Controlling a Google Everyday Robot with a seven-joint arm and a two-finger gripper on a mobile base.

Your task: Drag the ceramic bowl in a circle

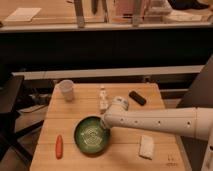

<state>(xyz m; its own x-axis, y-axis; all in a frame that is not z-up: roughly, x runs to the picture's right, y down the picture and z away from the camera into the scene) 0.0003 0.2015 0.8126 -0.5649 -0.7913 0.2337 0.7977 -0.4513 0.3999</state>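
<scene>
The ceramic bowl (91, 135) is wide, shallow and dark green with a pale swirl inside. It sits on the wooden table (75, 112), front centre-left. My white arm reaches in from the right. My gripper (106, 123) is at the bowl's upper right rim, pointing down onto it. The arm's end hides where the gripper meets the rim.
A white cup (66, 90) stands at the back left. A small white bottle (103, 98) stands just behind the gripper. A black remote-like object (137, 97) lies back right. A red-orange carrot-like item (59, 146) lies front left. A white cloth (146, 146) lies front right.
</scene>
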